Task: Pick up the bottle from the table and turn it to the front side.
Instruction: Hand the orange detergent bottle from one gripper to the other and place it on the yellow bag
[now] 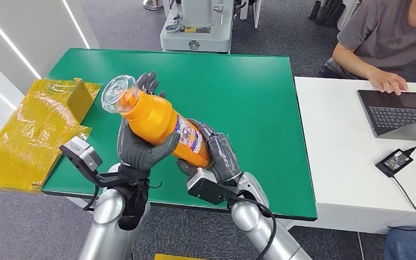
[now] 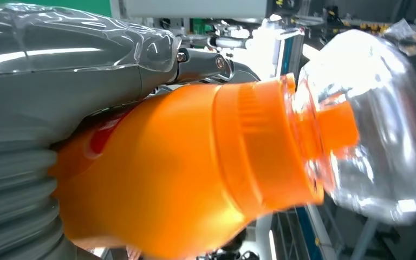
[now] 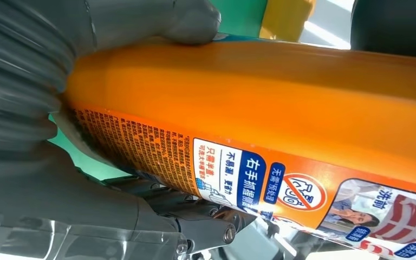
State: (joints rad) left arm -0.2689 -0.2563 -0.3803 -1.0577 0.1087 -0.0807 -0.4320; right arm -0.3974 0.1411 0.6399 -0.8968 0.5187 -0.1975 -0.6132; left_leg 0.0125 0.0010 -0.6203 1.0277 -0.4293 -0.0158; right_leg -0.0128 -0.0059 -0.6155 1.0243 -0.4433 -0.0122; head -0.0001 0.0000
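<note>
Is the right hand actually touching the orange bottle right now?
Touching. In the head view the right hand wraps the lower end of the orange bottle; the right wrist view shows its thumb pressed against the bottle's side.

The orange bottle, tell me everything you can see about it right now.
The orange bottle looks like glossy plastic, with a clear domed cap over an orange spout. A printed label with small text and pictures wraps its lower body. It is lifted off the green table, tilted, with the cap up and toward the robot's left and the base lower toward its right. The left hand grips its upper body and the right hand grips the label end. The cap is on.
</note>
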